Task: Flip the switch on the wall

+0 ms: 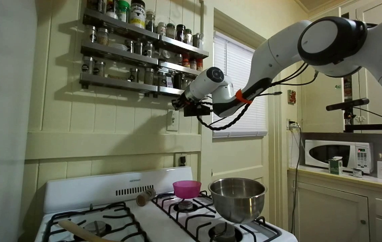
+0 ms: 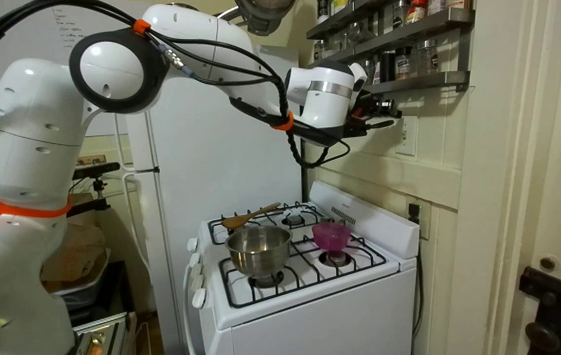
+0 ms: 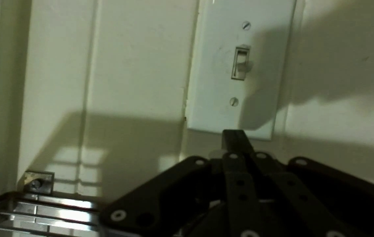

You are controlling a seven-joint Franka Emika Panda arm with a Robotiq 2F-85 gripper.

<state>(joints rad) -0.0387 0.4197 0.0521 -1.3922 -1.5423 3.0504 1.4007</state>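
The switch [image 3: 240,64] is a pale upright plate with a small toggle in its dark-edged centre slot. It is on the cream-yellow wall [image 3: 140,65] and shows in both exterior views [image 1: 172,120] [image 2: 408,136]. The wrist view looks upside down, with the shelf at its bottom. My gripper [image 3: 234,133] is shut and empty, its fingertips pressed together. In the wrist view the tips overlap the plate's lower picture edge, apart from the toggle. In both exterior views the gripper [image 1: 176,105] [image 2: 394,111] is near the plate's top. Whether the tips touch the wall I cannot tell.
Metal spice shelves [image 1: 120,84] with several jars hang just above the gripper; a shelf [image 3: 71,214] corner shows in the wrist view. A window blind [image 1: 238,84] is beside the arm. Below, the stove [image 1: 117,183] bears a steel bowl [image 1: 237,201] and a pink bowl [image 1: 186,190].
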